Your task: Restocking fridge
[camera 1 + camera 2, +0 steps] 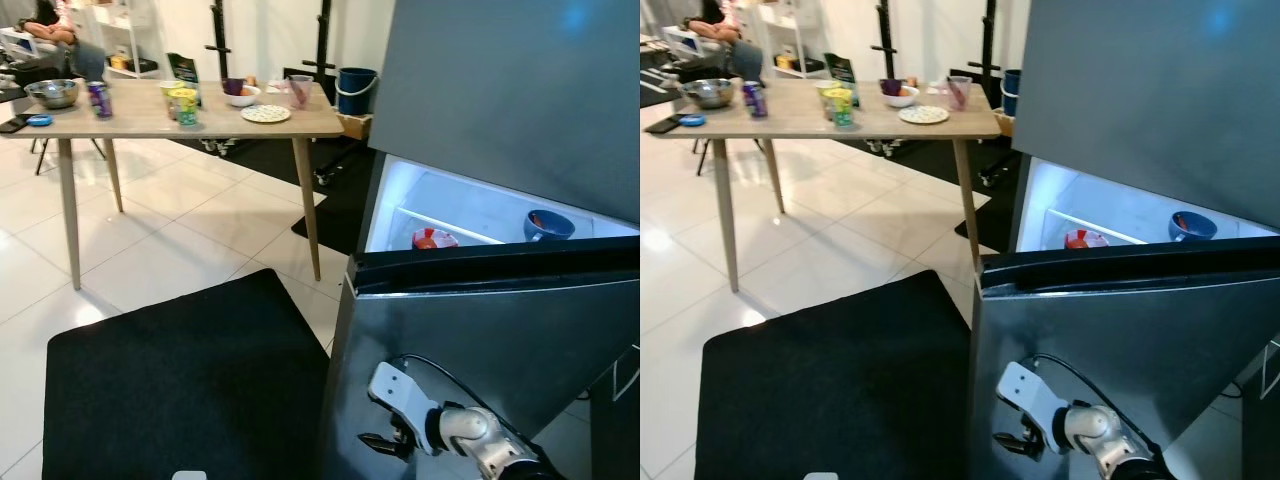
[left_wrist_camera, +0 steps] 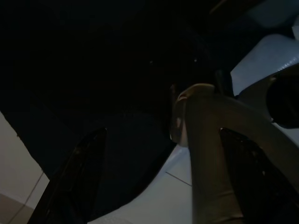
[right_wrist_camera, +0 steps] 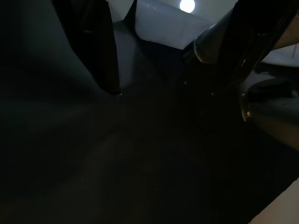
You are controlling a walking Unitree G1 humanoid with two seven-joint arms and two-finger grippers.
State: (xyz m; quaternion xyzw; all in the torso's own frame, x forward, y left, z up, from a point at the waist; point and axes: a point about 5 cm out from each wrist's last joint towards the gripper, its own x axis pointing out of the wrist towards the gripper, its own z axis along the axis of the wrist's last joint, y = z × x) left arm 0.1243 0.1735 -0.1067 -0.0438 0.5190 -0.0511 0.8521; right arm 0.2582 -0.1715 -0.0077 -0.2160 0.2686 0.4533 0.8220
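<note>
1. Fridge (image 1: 520, 90) at the right, dark steel, with one door ajar over a lit white compartment.
2. Inside on the shelf: red-lidded container (image 1: 434, 239) toward the left, blue bowl (image 1: 548, 225) toward the right, well apart.
3. Right gripper (image 1: 385, 442) low in front of the lower fridge door, black fingers spread apart near the steel face; contact impossible to judge.
4. Left gripper (image 2: 159, 186) seen from its wrist, two dark fingers spread wide over black mat (image 1: 180, 380) and pale floor tile, holding nothing.
5. Wooden tabletop (image 1: 130, 122) across the room at the upper left, carrying a steel bowl (image 1: 53, 93) near the left edge, a can (image 1: 98, 99) beside it, a green-and-yellow cup (image 1: 184, 105) mid-table, a patterned plate (image 1: 266, 113) and white bowl (image 1: 241, 95) toward the right end.
6. Blue bucket (image 1: 356, 90) beyond the tabletop's right corner.
</note>
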